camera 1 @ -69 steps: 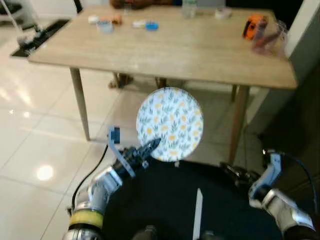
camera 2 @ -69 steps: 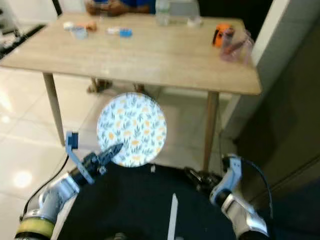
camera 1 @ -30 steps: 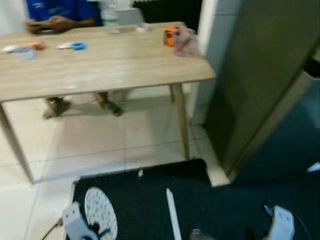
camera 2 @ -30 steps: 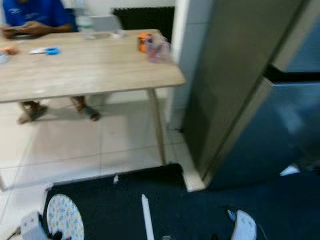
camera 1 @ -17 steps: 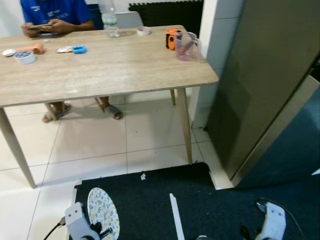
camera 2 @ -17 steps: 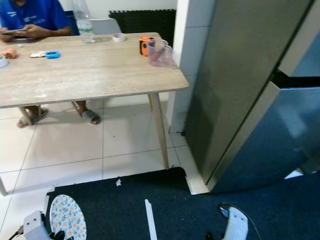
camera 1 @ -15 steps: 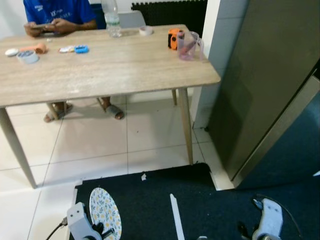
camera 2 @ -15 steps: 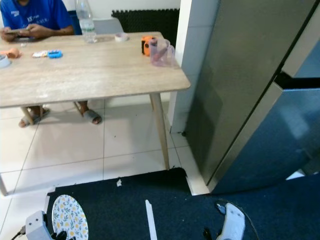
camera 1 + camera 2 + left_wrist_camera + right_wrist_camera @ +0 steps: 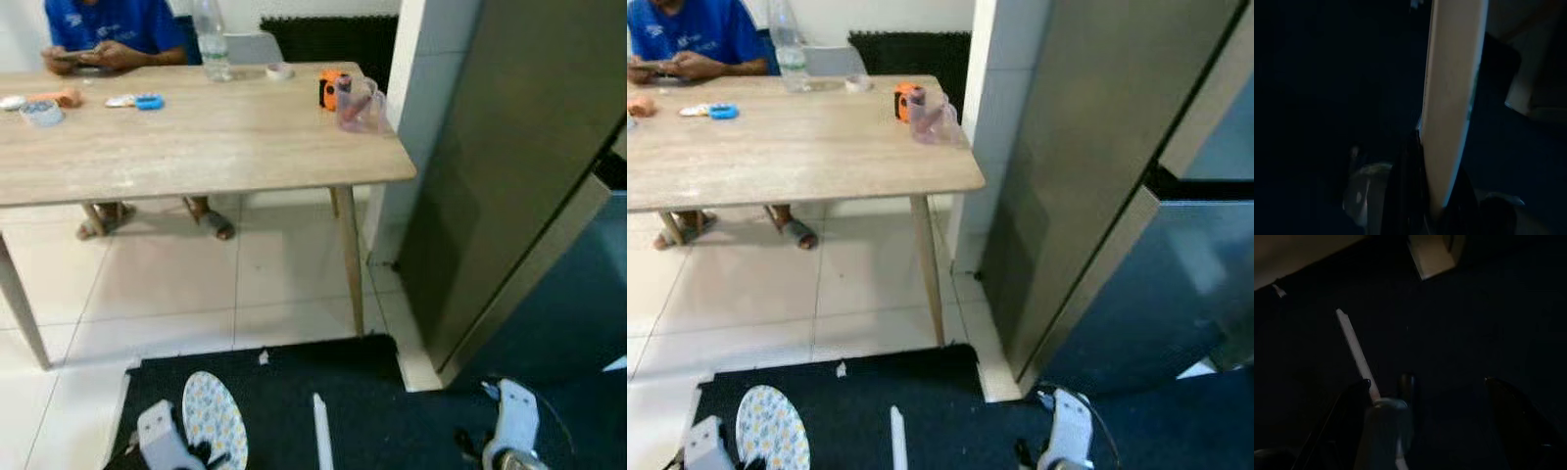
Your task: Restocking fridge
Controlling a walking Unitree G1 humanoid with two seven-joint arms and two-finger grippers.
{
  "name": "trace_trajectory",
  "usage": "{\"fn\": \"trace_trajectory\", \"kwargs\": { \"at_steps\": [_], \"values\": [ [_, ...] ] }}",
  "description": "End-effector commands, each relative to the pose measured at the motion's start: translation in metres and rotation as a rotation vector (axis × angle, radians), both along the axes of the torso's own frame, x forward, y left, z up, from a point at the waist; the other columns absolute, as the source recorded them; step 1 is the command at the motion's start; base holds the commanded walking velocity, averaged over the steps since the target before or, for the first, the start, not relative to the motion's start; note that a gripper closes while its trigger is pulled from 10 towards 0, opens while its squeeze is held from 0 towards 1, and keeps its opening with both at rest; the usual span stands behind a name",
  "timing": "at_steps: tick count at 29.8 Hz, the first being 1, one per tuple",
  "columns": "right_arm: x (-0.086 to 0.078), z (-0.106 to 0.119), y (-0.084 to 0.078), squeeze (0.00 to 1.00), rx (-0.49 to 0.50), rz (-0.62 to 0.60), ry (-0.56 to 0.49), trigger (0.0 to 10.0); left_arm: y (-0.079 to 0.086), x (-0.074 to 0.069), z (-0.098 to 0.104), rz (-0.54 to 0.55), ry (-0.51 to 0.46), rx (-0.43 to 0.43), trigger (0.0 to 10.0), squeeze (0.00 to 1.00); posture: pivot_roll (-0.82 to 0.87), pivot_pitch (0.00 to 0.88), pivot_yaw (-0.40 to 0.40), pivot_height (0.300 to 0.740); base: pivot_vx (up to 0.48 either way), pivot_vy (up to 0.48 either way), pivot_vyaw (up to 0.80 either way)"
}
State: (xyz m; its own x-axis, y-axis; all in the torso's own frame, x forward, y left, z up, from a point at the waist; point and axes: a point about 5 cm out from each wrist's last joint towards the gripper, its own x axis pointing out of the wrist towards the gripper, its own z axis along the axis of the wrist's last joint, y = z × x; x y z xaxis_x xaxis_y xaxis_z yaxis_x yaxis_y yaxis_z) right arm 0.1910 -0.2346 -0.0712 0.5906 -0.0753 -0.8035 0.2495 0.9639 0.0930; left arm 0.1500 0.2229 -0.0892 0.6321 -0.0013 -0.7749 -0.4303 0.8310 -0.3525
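A round floral plate [image 9: 215,434] is held on edge, low at my left over the dark mat [image 9: 362,392]. In the left wrist view my left gripper [image 9: 1437,166] is shut on the plate's cream rim [image 9: 1452,93], with a black finger on each side. My right arm [image 9: 509,428] hangs low at the right, close to the fridge [image 9: 509,166]. In the right wrist view my right gripper [image 9: 1426,381] is open, its fingers [image 9: 1347,421] wide apart over the mat, with nothing between them. The fridge is tall and dark grey, with a blue-grey door panel [image 9: 1176,294] beside it.
A wooden table [image 9: 196,147] stands ahead on the left with a bottle [image 9: 211,44], an orange object [image 9: 333,88] and a pink jug [image 9: 361,106]. A person in blue [image 9: 98,29] sits behind it. A white strip [image 9: 319,431] lies on the mat. A white pillar [image 9: 411,117] adjoins the fridge.
The view has swung from the table round to the fridge. The plate, earlier held up in front of me, now sits low at my left, still in the left gripper.
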Motion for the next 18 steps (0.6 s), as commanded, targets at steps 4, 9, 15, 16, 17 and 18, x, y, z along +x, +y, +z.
{"fn": "trace_trajectory", "kwargs": {
  "at_steps": [4, 9, 15, 16, 17, 18],
  "values": [
    [-0.002, -0.002, 0.001, 0.00, -0.003, -0.011, 0.006, 10.0, 0.004, 0.002, 0.002, -0.004, -0.006, 0.009, 10.0, 0.00, 0.02, 0.000, -0.006, 0.740, 0.000, -0.469, 0.00],
    [0.013, 0.008, -0.003, 0.00, -0.030, 0.014, -0.052, 10.0, 0.013, 0.005, 0.005, -0.007, -0.021, 0.025, 10.0, 0.00, 0.01, 0.014, 0.001, 0.740, 0.000, -0.469, 0.00],
    [0.025, 0.017, -0.008, 0.00, -0.067, 0.055, -0.087, 10.0, 0.014, -0.006, 0.001, 0.013, 0.020, 0.024, 10.0, 0.00, -0.02, 0.000, 0.018, 0.740, 0.000, -0.469, 0.00],
    [0.027, 0.019, -0.009, 0.00, -0.072, 0.061, -0.094, 10.0, 0.012, -0.005, 0.001, 0.022, 0.015, 0.014, 10.0, 0.00, -0.02, 0.000, 0.018, 0.740, 0.000, -0.469, 0.00],
    [0.031, 0.021, -0.010, 0.00, -0.075, 0.065, -0.108, 10.0, 0.008, -0.003, 0.001, 0.011, 0.011, 0.009, 10.0, 0.00, -0.03, 0.000, 0.020, 0.740, 0.000, -0.469, 0.00],
    [0.031, 0.021, -0.010, 0.00, -0.075, 0.065, -0.108, 10.0, 0.008, -0.003, 0.001, 0.011, 0.011, 0.009, 10.0, 0.00, -0.03, 0.000, 0.020, 0.740, 0.000, -0.469, 0.00]
  ]
}}
